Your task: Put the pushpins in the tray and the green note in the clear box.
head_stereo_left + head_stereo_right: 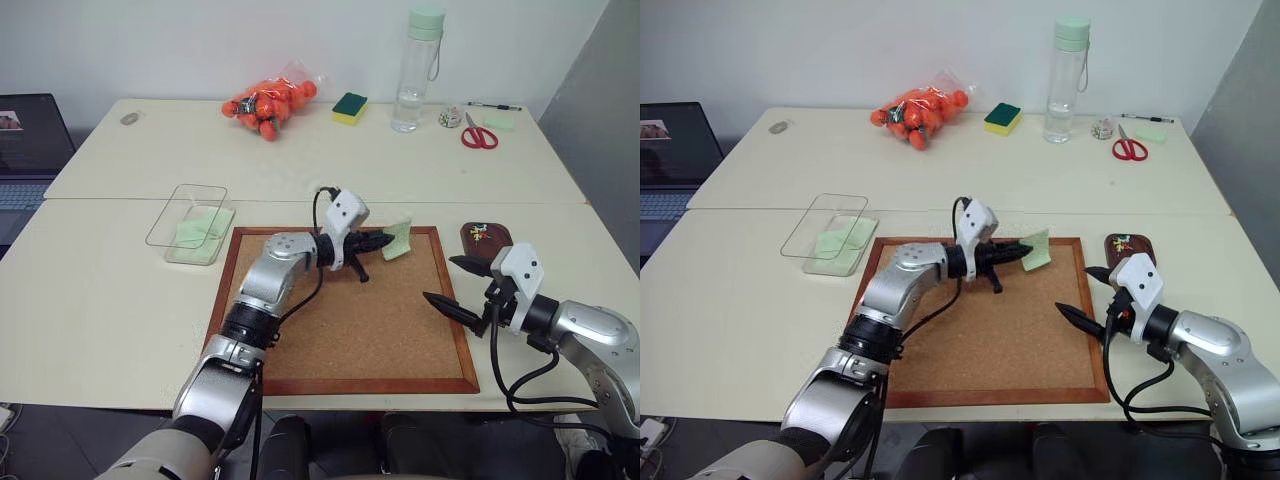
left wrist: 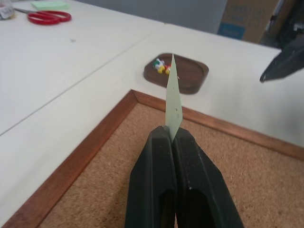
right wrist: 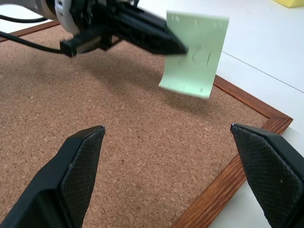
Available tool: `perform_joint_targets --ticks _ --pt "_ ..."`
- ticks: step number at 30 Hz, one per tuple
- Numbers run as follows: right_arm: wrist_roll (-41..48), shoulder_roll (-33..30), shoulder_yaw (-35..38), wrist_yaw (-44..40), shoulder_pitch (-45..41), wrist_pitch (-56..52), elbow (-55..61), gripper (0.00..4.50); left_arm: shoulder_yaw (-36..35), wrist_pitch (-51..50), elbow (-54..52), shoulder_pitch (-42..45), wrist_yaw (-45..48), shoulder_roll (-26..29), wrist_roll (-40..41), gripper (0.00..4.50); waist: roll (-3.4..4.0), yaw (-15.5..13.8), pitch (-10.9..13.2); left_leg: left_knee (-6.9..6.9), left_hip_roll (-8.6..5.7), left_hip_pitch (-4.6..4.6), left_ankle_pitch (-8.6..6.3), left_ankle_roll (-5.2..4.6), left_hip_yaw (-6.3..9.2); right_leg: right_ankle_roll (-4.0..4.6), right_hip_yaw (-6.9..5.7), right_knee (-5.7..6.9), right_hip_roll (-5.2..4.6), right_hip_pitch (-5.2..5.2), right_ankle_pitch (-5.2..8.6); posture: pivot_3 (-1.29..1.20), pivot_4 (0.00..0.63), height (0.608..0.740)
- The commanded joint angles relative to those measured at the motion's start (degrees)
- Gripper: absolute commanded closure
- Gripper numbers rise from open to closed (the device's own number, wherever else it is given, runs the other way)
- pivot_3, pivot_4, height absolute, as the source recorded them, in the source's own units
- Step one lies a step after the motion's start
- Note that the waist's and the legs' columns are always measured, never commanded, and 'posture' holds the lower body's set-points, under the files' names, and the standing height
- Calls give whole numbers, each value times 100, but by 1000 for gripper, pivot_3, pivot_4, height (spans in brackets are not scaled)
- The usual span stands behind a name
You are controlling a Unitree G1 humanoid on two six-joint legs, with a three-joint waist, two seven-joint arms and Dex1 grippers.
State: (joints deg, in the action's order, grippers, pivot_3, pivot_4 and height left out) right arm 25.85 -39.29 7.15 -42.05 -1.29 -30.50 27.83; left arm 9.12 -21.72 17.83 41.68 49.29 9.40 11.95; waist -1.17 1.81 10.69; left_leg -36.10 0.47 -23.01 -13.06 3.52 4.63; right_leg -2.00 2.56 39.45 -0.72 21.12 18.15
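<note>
Cream tables are carrying a corkboard (image 1: 350, 320) at frame centre; my left gripper (image 1: 385, 241) is pinching the note (image 1: 398, 240) above its upper right, while my right gripper (image 1: 455, 283) is gaping wide beside the tray (image 1: 495, 240) holding pins (image 1: 479, 232).

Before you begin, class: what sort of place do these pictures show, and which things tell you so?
Probably an office or lab workspace: pale tables hold a wood-framed cork pinboard, red-handled scissors and an open laptop at the edge.
</note>
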Motion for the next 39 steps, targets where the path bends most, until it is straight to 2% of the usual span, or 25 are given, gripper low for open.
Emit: perform_joint_targets --ticks 1,4,7,13,18,23,30,39 --pt "36 62 -79 43 -183 59 197 0 -577 -309 -1006 -149 -381 310 305 4488 0 15 0 0 3 1 0 0 -1 0 1 1 1 1 0 0 150 740" --pt "28 213 -363 61 -459 54 182 0 -1091 -673 -1651 -336 -815 673 416 4488 0 37 0 0 13 3 0 1 -2 1 6 6 10 5 0 0 150 740" --pt "-90 544 -905 35 -1060 103 -81 0 -1816 -1074 -2098 -615 -1463 1359 252 4488 0 104 0 1 22 9 1 1 2 2 6 14 20 6 -1 0 150 740" --pt "-210 1076 -1513 -99 -2166 144 -715 0 -2419 -1446 -2157 -1069 -1901 2521 -45 4488 -11 97 6 -1 25 13 7 12 10 6 -1 28 25 8 -2 0 150 740" --pt "-335 1331 -1856 -338 -2682 271 -1076 0 -2479 -1437 -1732 -1327 -2221 2931 -301 4488 -12 -26 6 2 23 6 12 22 15 11 -7 26 8 13 -6 0 150 740" --pt "-336 1433 -1920 -446 -2864 294 -1169 0 -2467 -1369 -1167 -1256 -2404 2957 -347 4488 -13 -28 6 1 19 0 12 21 12 11 -8 28 -18 16 -6 0 150 740" --pt "-379 1424 -1883 -490 -2796 238 -1084 0 -2848 -1377 -620 -994 -2916 2788 -183 3255 -12 -1 6 2 20 0 12 21 13 11 -11 38 -16 22 -6 0 150 740" --pt "-377 1384 -1837 -476 -2776 208 -1060 0 -2986 -1658 -653 -815 -2972 2642 216 1731 -12 6 6 1 20 1 12 21 12 11 -10 44 -15 24 -6 0 150 740"
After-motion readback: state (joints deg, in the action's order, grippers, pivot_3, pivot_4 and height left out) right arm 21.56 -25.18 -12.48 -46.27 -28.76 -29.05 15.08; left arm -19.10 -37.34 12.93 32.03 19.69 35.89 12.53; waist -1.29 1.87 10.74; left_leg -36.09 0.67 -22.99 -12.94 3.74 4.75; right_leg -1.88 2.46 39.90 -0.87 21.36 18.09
